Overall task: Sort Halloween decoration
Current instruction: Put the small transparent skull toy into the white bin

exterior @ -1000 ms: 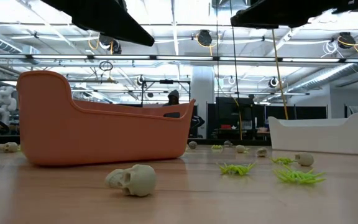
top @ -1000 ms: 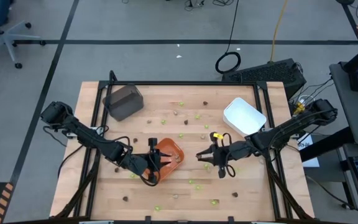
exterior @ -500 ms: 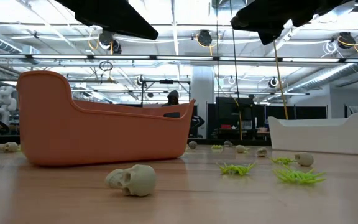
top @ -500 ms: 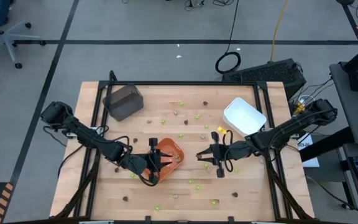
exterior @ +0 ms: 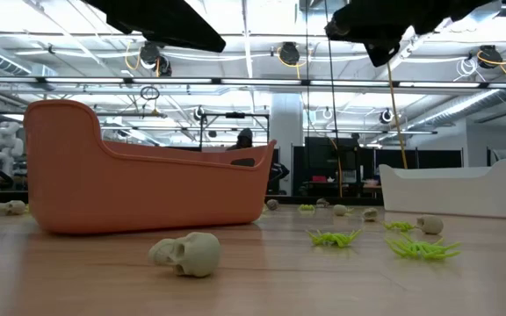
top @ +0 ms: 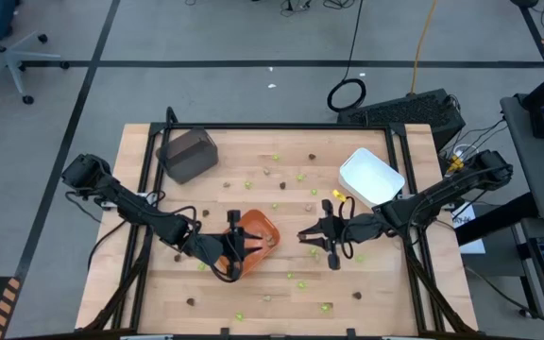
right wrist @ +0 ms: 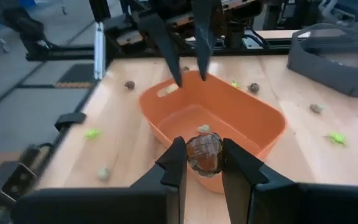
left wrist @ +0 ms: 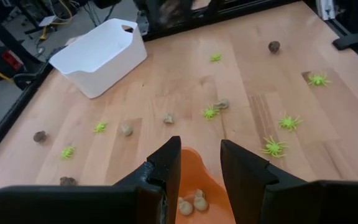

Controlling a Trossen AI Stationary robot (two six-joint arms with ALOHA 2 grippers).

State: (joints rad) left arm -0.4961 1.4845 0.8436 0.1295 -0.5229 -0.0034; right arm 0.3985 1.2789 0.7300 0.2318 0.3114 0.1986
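While the right gripper [right wrist: 204, 163] pinches a brown piece [right wrist: 204, 153] just short of the orange tray [right wrist: 229, 109], keep the grip firm until it is over another tray, then release low. The left gripper [left wrist: 200, 163] hovers over the orange tray's opposite rim, fingers spread, two skulls [left wrist: 192, 202] below; route clear of it. Other pieces [top: 289, 276] lie scattered on the table [top: 385, 283].

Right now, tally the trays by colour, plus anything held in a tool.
Orange tray: 1
White tray: 1
Dark grey tray: 1
Dark brown piece, held in the right tool: 1
Total: 4
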